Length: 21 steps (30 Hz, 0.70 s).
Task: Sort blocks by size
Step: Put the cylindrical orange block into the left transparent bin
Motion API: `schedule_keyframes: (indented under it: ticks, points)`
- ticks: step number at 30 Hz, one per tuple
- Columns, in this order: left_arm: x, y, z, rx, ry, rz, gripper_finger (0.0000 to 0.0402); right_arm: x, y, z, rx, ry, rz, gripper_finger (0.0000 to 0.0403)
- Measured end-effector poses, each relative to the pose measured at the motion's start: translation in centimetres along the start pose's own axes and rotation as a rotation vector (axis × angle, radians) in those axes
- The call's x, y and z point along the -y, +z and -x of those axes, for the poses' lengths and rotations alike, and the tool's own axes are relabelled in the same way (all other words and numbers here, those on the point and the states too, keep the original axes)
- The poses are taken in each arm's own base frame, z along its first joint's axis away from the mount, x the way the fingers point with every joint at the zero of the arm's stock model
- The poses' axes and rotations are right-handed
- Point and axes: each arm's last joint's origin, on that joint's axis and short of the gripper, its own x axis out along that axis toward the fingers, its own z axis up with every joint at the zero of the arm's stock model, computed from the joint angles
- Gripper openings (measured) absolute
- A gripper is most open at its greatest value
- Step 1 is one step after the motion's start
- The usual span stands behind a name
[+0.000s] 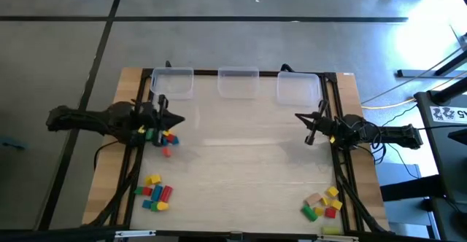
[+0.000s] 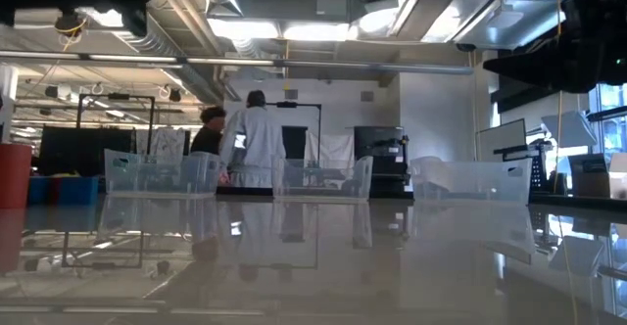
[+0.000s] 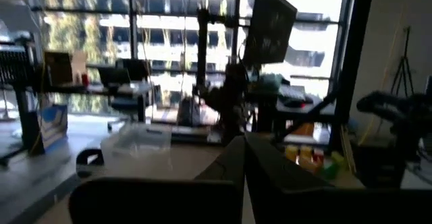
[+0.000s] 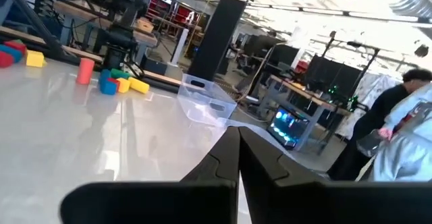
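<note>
1. Hovering at the desk's left edge, the left gripper (image 1: 172, 118) points inward; in its own wrist view the fingers (image 3: 233, 158) meet, so it is closed on nothing.
2. Blocks lie in three clusters. One small cluster (image 1: 166, 140) sits just beside and slightly nearer the front edge than the left gripper: red, yellow, blue and green pieces, partly hidden under the arm. It is the closest target, so my call is the left arm takes it first.
3. A second cluster (image 1: 155, 191) lies at the front left corner, well apart from the gripper, near the desk edge.
4. The long axis of the single blocks is too small to tell from above; one red cylinder (image 4: 85, 70) stands upright in the right wrist view.
5. Three clear bins run along the far edge: left bin (image 1: 172, 82), middle bin (image 1: 238, 82), right bin (image 1: 298, 87). I can tell from above that none holds blocks.
6. The desk (image 1: 241, 162) has a bare middle, so there is open room to carry across; the side rails stay close to both arms.
7. The right gripper (image 1: 311, 129) waits at the right edge, fingers (image 4: 233, 150) pressed together, empty.
8. A third cluster (image 1: 322, 204) lies at the front right corner, nearer the right arm, well toward the front from its gripper.
9. Judgement: sorting not started.
</note>
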Motion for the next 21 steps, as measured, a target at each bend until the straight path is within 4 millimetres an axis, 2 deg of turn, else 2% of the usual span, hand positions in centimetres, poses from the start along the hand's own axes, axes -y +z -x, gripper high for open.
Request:
schedule_keyframes:
  ticks: [5,9,16,21]
  points:
    - [0.4,1.9,-1.5,-0.243,0.014,0.076,0.0005,0.1,0.0,0.0,-0.015,-0.029,0.031,0.0012]
    - [0.5,2.6,-2.1,-0.408,0.051,0.163,0.0005,0.1,-0.1,0.0,-0.018,-0.027,0.05,0.0012]
    - [0.5,1.2,-2.1,-0.754,0.189,0.32,0.0005,0.0,-0.2,0.0,-0.029,-0.022,0.111,0.0012]
    - [0.7,-0.4,-1.8,-0.955,0.208,0.24,0.0005,0.0,-0.2,0.0,-0.029,-0.021,0.14,0.0012]
